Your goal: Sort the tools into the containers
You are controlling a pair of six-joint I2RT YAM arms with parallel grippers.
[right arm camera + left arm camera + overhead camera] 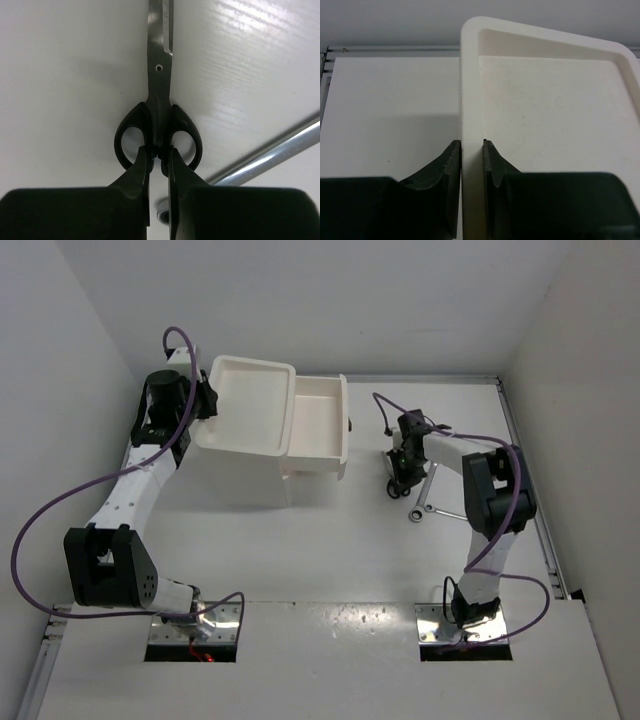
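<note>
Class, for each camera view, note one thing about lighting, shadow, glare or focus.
Right wrist: glare streaks the white table; black-handled steel scissors sharp, silver wrench soft. Left wrist: soft shadow beside the white plastic tray rim. Top external: evenly lit, no hard shadows.

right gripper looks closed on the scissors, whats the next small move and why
Probably a short straight lift with the right gripper. Its fingers pinch the black-handled scissors between the loops, flat on the table, with a silver wrench close beside, so rising first avoids dragging. The open drawer stands to the left, and the left gripper clamps the tray rim.
</note>
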